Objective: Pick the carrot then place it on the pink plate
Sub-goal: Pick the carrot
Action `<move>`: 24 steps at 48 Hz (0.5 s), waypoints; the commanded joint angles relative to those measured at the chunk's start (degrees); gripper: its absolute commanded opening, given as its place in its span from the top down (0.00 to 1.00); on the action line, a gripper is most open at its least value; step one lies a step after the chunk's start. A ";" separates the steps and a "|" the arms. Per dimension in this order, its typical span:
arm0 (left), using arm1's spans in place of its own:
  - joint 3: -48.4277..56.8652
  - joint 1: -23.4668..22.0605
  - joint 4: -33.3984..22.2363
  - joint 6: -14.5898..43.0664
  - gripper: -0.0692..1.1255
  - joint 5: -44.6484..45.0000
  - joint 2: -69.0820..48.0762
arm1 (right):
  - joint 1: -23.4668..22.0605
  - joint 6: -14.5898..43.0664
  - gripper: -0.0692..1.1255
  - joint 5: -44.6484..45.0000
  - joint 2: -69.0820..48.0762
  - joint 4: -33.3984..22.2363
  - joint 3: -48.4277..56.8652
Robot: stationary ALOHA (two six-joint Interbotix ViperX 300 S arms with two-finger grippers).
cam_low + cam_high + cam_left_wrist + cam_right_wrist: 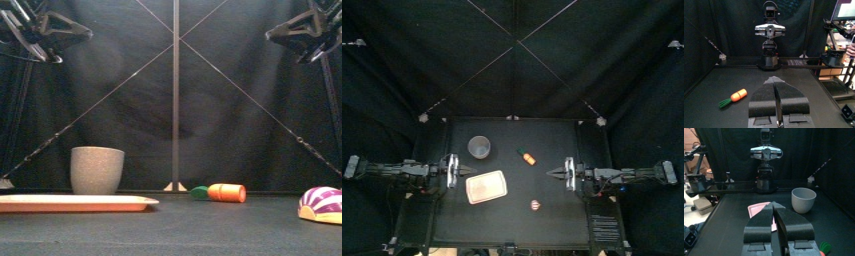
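Carrot lies aslant on the tabletop, leaf end backward — nearer the right arm's fingers than the left arm's fingers; both pairs pressed together, empty.

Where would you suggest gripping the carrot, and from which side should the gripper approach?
I would grip the carrot across its orange body, about mid-length, coming down from above. It lies flat on its side on the table, apart from other things, and the green top is the narrower end.
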 commanded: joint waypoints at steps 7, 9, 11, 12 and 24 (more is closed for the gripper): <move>-0.44 0.26 -0.09 -0.09 0.97 -1.58 -0.09 | -2.64 0.18 0.93 -0.62 2.90 0.35 1.05; -0.44 0.35 -0.09 0.00 0.97 -1.67 -0.09 | -3.87 0.53 0.92 -0.53 4.04 0.88 0.79; -0.35 0.35 -0.09 0.00 0.97 -1.67 -0.09 | -4.83 1.14 0.91 -0.53 4.92 1.76 0.35; -0.35 0.26 -0.09 0.00 0.97 -1.67 -0.09 | -5.27 1.49 0.91 -0.44 5.36 2.29 0.09; -0.09 0.35 -0.09 0.00 0.97 -1.67 -0.09 | -10.81 4.48 0.90 1.49 15.82 5.80 -3.60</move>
